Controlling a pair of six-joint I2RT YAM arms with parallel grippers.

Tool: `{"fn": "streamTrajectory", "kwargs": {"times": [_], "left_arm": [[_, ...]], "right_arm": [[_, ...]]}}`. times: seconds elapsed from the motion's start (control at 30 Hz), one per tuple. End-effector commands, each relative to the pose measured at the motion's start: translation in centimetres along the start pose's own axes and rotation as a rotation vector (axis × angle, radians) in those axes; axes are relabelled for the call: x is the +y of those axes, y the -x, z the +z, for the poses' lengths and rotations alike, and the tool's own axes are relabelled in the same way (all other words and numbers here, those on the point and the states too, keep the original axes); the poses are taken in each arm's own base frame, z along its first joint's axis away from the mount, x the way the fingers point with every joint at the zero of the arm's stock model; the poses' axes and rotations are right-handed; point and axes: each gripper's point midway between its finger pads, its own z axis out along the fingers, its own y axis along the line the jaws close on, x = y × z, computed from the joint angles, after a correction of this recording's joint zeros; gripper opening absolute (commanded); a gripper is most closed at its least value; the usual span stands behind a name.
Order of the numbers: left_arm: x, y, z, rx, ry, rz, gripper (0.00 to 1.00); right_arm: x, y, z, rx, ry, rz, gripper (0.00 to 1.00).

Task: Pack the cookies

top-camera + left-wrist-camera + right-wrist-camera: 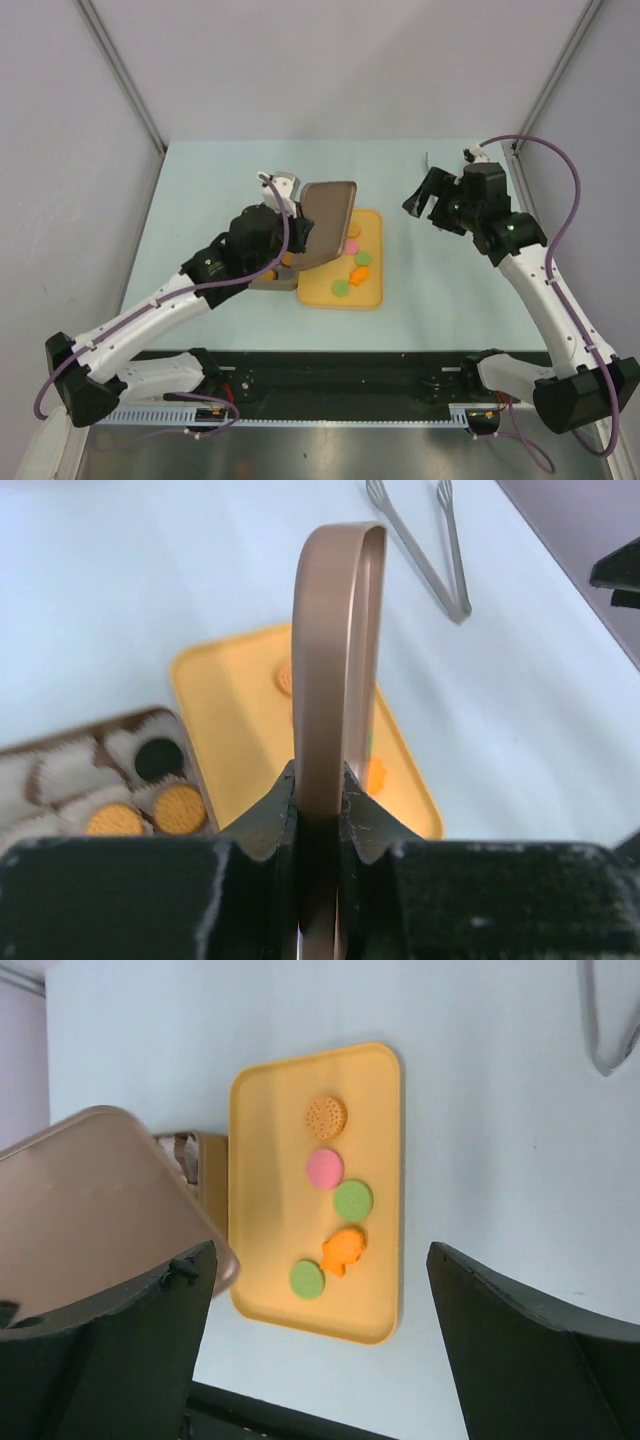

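A pale blue table (200, 180) between grey walls carries a yellow tray (260, 1110). On the tray we count five loose cookies (325, 1115); more sit in paper cups (65, 765) inside the brown box (272, 284) just beside the tray's left side. The left gripper (318, 780) is clamped on the brown lid (335, 630), held edge-up over the tray's left edge. The right gripper (424, 205) hangs right of the tray, jaws wide apart. We judge the lid belongs well clear of tray and box, so the loose cookies can cross unobstructed.
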Motion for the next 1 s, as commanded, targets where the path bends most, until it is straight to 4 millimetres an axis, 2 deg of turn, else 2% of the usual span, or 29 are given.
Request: {"fn": "streamTrajectory", "kwargs": {"times": [0.0,0.03,0.07,0.1,0.17,0.2,0.27,0.3,0.33,0.37,0.4,0.53,0.67,0.8,0.87,0.97], "left_arm": [[1.4,5.3,-2.1,-0.188,0.301,0.355,0.01],[2.6,5.7,-2.7,-0.205,0.415,0.406,0.01],[2.6,5.3,-2.7,-0.202,0.454,0.46,0.0],[1.5,5.6,-3.0,-0.227,0.466,0.539,0.0],[1.8,4.7,-3.0,-0.221,0.578,0.635,0.01],[0.6,5.3,-3.3,-0.249,0.596,0.704,0.0],[0.5,3.7,-2.6,-0.216,0.678,0.82,0.01],[-0.5,4.6,-3.1,-0.251,0.691,0.858,0.01],[-0.8,4.3,-3.1,-0.256,0.701,0.884,0.0],[-0.9,3.3,-2.6,-0.239,0.714,0.934,0.0],[-1.6,3.8,-3.1,-0.266,0.718,0.952,0.0],[-2.6,3.3,-2.9,-0.279,0.721,1.051,0.0],[-3.7,3.2,-3.2,-0.307,0.734,1.171,0.0],[-5.8,1.6,-2.1,-0.351,0.716,1.335,0.01],[-6.5,1.8,-2.8,-0.394,0.73,1.355,0.01],[-7.1,1.4,-2.6,-0.423,0.723,1.404,0.0]], "right_arm": [[1.5,2.5,-2.0,-0.047,0.104,0.066,0.89],[1.6,2.5,-1.9,-0.033,0.12,0.076,0.89],[1.7,2.5,-1.8,-0.026,0.13,0.079,0.89],[1.9,2.2,-1.3,-0.004,0.137,0.083,0.88],[2.8,1.6,-1.0,0.038,0.188,0.087,0.88],[3.1,1.4,-0.9,0.05,0.199,0.096,0.88],[3.8,1.6,-1.0,0.042,0.228,0.096,0.88],[4.1,1.8,-1.1,0.036,0.241,0.096,0.88],[4.6,1.9,-1.4,0.039,0.263,0.107,0.88],[5.1,2.1,-1.5,0.035,0.283,0.108,0.88],[5.6,2.0,-1.7,0.045,0.308,0.107,0.89],[6.6,1.8,-1.4,0.084,0.33,0.1,0.92],[6.5,1.7,-0.5,0.104,0.326,0.091,0.94],[6.5,1.3,0.4,0.138,0.332,0.084,0.94],[6.5,1.4,0.6,0.143,0.342,0.087,0.93],[6.5,2.1,0.8,0.131,0.357,0.104,0.9]]}}
